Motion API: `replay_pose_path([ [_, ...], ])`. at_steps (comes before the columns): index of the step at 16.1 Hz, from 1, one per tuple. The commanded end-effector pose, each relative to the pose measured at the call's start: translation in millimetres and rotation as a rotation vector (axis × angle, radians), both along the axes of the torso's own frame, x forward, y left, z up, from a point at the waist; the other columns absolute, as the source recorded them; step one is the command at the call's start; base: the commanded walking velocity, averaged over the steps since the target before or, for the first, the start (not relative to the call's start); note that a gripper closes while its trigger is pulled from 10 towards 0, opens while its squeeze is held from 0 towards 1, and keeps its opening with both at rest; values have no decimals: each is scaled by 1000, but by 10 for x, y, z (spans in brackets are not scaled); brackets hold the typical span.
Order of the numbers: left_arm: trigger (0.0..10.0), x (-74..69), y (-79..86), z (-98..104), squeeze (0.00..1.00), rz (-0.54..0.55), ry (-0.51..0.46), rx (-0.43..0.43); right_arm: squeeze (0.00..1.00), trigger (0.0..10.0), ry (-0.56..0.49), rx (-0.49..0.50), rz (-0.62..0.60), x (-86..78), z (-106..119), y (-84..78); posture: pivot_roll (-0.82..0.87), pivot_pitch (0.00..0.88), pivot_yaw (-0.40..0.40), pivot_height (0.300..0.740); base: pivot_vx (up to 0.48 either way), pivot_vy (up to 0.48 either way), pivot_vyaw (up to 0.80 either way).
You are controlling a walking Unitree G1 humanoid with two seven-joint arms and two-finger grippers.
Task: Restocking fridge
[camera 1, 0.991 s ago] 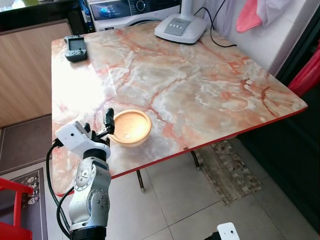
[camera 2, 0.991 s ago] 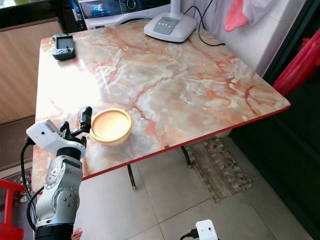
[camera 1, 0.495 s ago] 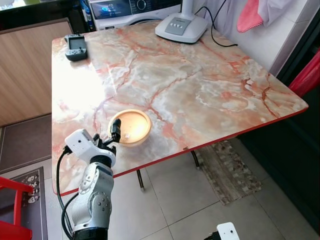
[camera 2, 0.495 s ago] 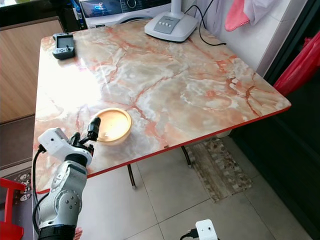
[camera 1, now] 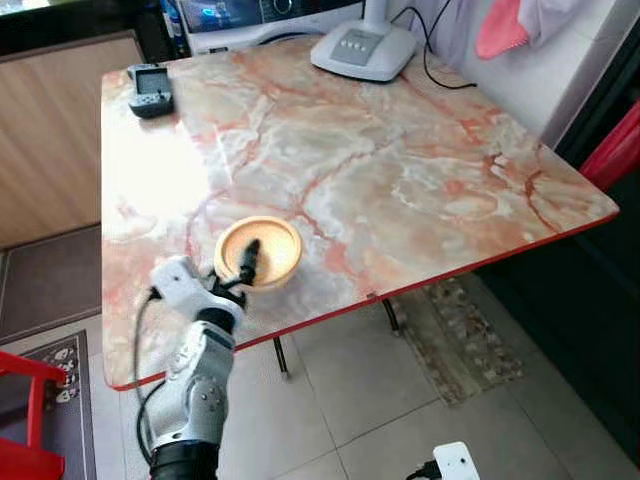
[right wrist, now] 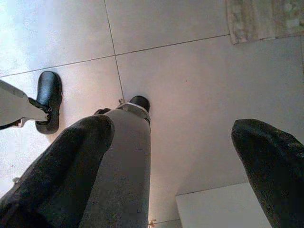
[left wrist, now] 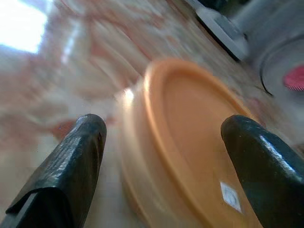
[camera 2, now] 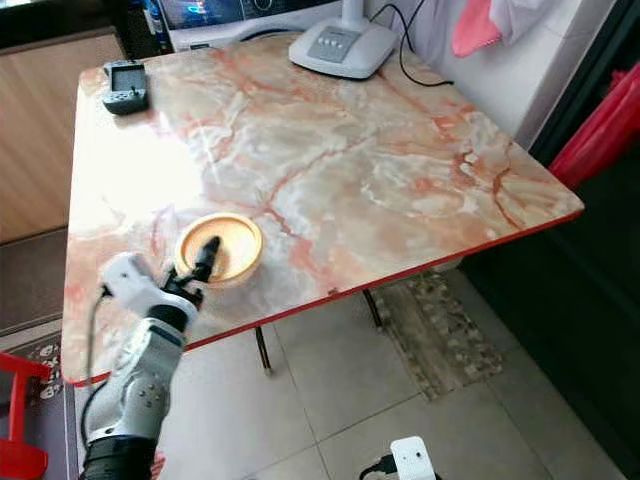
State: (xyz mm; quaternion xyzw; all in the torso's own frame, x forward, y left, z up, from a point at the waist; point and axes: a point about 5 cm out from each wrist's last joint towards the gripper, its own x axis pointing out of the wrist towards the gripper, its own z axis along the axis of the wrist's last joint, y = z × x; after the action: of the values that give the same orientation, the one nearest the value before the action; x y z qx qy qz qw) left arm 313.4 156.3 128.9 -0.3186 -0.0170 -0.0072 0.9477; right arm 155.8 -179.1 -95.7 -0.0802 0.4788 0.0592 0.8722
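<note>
Left gripper (left wrist: 161,156) open wide around the near rim of the orange-lidded tub (camera 1: 262,250) by the table's (camera 1: 400,150) front edge, probably light, stiff and slippery, best gripped around its sides; right gripper (right wrist: 180,156) open, idle above the floor.

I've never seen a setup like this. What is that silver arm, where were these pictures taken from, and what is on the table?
The silver arm belongs to a humanoid robot; two pictures come from cameras in its head, looking down. The other two come from cameras on its wrists.

Its left pincer reaches over a tub closed with an orange lid near the front edge of the marble table. The left wrist view shows its two black fingers apart, either side of the tub's rim; nothing is gripped.

Farther back lie a small dark device and a white lamp base. The right pincer hangs open above the floor.
</note>
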Motion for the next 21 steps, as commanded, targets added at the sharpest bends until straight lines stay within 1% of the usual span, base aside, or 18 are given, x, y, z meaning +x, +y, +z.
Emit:
replay_pose_path([
  [1,10000,11,-14,-5,0,-22,-2,-13,0,10000,60,-8,-6,-171,-67,-20,43,172,-21,740,0,0,0],
  [4,10000,51,-52,-29,0,-57,-16,-18,0,10000,61,-12,-6,-175,-67,-30,36,169,-25,740,0,0,0],
  [6,10000,66,-63,-33,0,-63,-18,-23,0,10000,61,-14,-5,-176,-67,-34,34,167,-27,740,0,0,0],
  [7,2510,73,-72,-38,0,-65,-17,-23,0,10000,62,-14,-4,-178,-67,-36,35,166,-27,740,0,0,0],
  [9,0,83,-86,-49,0,-71,-14,-16,0,10000,62,-15,-3,-178,-67,-38,31,163,-28,740,0,0,0],
  [13,0,97,-67,-51,0,-49,-24,-13,0,10000,61,-16,-2,-178,-67,-38,31,163,-28,740,0,0,0],
  [15,0,111,-46,-18,0,-42,-41,0,0,10000,62,-16,-1,-175,-66,-41,31,168,-32,740,0,0,0],
  [21,0,139,-13,20,0,-25,-59,1,0,10000,61,-18,-2,-174,-65,-45,29,170,-34,740,0,0,0],
])
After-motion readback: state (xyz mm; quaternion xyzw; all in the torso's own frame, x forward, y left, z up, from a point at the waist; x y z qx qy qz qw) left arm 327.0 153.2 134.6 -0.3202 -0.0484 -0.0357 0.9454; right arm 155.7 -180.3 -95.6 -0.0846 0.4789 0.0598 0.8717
